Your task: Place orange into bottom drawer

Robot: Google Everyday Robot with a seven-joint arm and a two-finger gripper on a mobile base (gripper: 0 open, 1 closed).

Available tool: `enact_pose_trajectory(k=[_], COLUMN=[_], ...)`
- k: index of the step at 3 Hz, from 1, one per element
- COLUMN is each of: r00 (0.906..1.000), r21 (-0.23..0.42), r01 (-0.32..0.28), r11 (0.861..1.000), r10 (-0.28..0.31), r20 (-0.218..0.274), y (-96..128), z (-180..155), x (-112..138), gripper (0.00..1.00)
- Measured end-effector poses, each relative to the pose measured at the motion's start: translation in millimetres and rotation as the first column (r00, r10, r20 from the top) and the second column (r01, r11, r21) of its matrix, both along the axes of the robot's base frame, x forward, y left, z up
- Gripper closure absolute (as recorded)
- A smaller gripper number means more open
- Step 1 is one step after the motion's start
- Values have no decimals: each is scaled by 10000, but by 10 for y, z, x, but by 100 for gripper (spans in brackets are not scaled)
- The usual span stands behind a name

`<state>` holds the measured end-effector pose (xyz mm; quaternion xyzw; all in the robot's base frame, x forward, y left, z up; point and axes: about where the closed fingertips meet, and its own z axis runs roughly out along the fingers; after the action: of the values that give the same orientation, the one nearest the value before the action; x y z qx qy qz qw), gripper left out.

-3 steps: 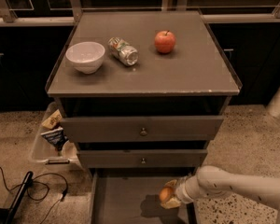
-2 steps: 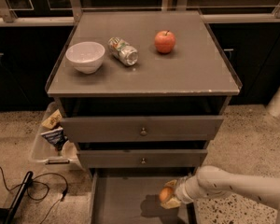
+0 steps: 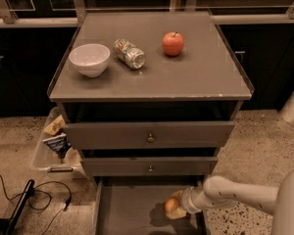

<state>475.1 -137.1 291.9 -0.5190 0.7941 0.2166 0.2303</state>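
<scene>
A grey cabinet is standing on a speckled floor, its flat, matte bench (image 3: 201, 80) top taking up the upper middle of the view, with a slightly raised rim running round the edge. The bottom drawer (image 3: 130, 209), a wide shallow grey tray with a flat floor and low side walls, is projecting out farthest at the base. A smooth white arm (image 3: 240, 197), rounded like a tube, is reaching in from the right over this drawer. Above it, 2 grey upper drawers (image 3: 112, 135) are sitting partly open, each showing 1 small round knob (image 3: 150, 138). A clear plastic bin (image 3: 41, 155) holding packets is lying on the floor left of the cabinet. On the bench a round white bowl (image 3: 89, 59) is sitting at the left, a crumpled metallic can (image 3: 129, 53) is lying on its side beside it, and a glossy red apple (image 3: 173, 43) with a stem is standing further right. The gripper (image 3: 175, 208) is hanging over the drawer's right half, its fingers (image 3: 180, 213) grasping the small, matte orange (image 3: 170, 205), which is casting a shadow on the floor beneath.
</scene>
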Motion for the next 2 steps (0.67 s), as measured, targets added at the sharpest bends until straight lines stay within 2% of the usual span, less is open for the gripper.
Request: enact_pose_trajectory(k=[1, 2], r00=[9981, 9905], r21=[399, 828], r01=[493, 845], r11=[9980, 9930], r10=[-507, -928], r20=[355, 1018], y=[-32, -66], z=[-339, -509], x=[271, 481], gripper=[100, 100])
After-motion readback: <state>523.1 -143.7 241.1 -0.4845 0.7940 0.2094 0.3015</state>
